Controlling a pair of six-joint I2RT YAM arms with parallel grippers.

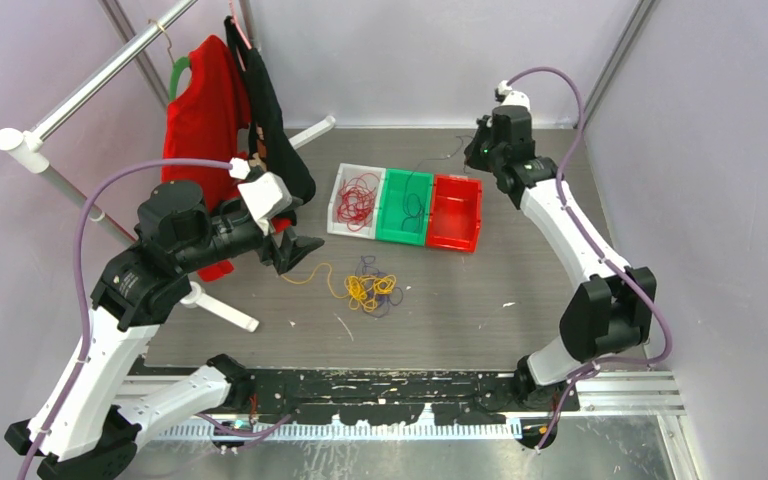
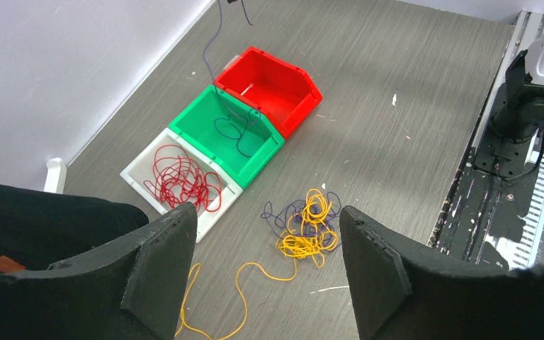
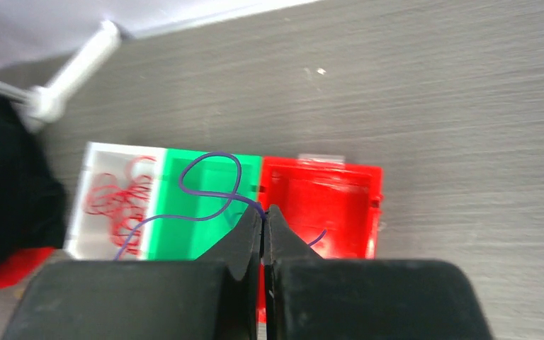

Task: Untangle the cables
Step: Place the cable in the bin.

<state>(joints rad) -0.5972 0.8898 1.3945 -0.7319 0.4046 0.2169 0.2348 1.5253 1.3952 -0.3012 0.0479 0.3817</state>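
Observation:
A tangle of yellow-orange and dark purple cables (image 1: 371, 289) lies on the table in front of the bins, with one yellow strand (image 1: 316, 272) trailing left. My left gripper (image 1: 295, 252) hovers open just left of it, holding nothing. In the left wrist view the tangle (image 2: 307, 231) lies ahead between the spread fingers of that gripper (image 2: 267, 212). My right gripper (image 1: 474, 152) is raised behind the bins and shut on a purple cable (image 3: 210, 193), which hangs down into the green bin (image 1: 392, 222). Its tips (image 3: 264, 214) pinch the strand. Red cables (image 1: 357, 198) fill the white bin (image 1: 344, 176).
The red bin (image 1: 457, 232) stands right of the green one, with no cable in it. A clothes rack with red and black garments (image 1: 205, 110) stands at the back left, its white foot (image 1: 226, 311) lying near my left arm. A black rail (image 1: 380, 385) runs along the near edge.

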